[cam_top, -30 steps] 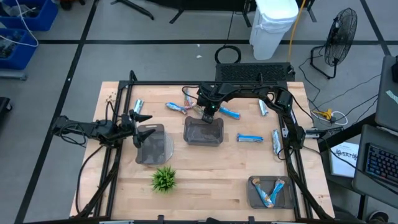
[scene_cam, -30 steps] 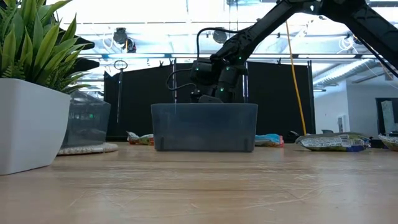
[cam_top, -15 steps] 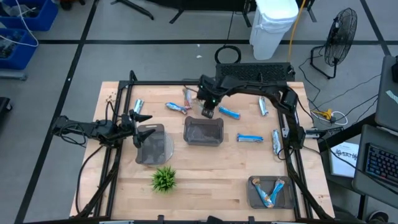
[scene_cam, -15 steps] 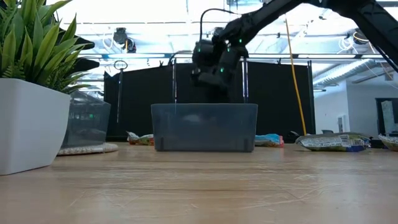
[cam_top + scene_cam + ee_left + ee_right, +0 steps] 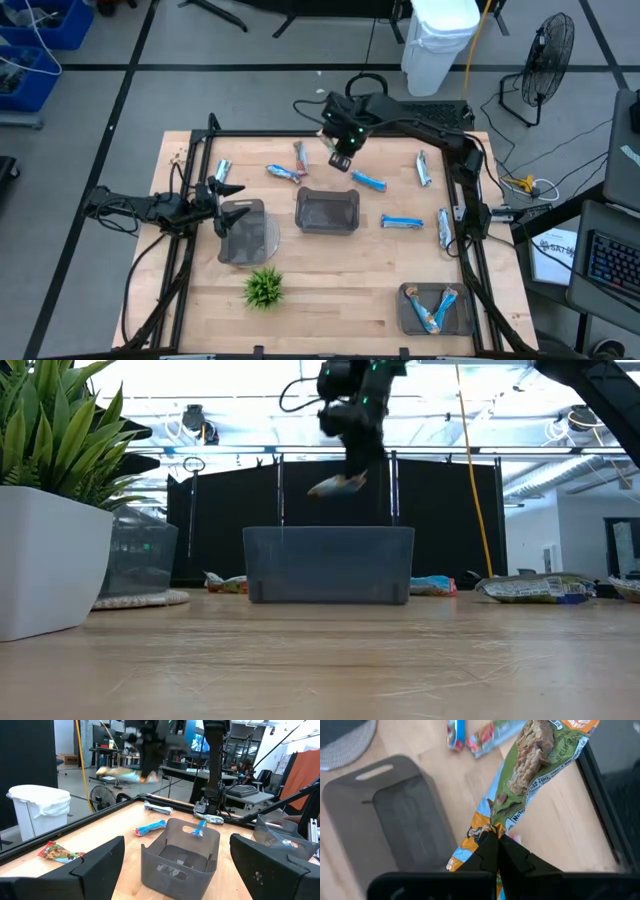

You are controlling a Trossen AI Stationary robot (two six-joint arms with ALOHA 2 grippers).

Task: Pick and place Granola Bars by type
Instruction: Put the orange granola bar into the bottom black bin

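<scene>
Mid-carry: right gripper (image 5: pixel 496 840), fingers clenched on a granola bar (image 5: pixel 530 767), hangs high above surface behind middle tray (image 5: pixel 327 211); next, I'd judge, lower into matching tray w/ care; left gripper (image 5: pixel 222 193) waits, fingers spread.

The held granola bar (image 5: pixel 535 765) runs off the right wrist view's edge.

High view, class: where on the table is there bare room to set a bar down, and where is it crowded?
Bare wood lies between the green plant and the tray holding bars, and in front of the middle tray. The back strip is crowded: loose granola bars lie scattered there, and the right gripper hangs above it, shut on a bar.
</scene>
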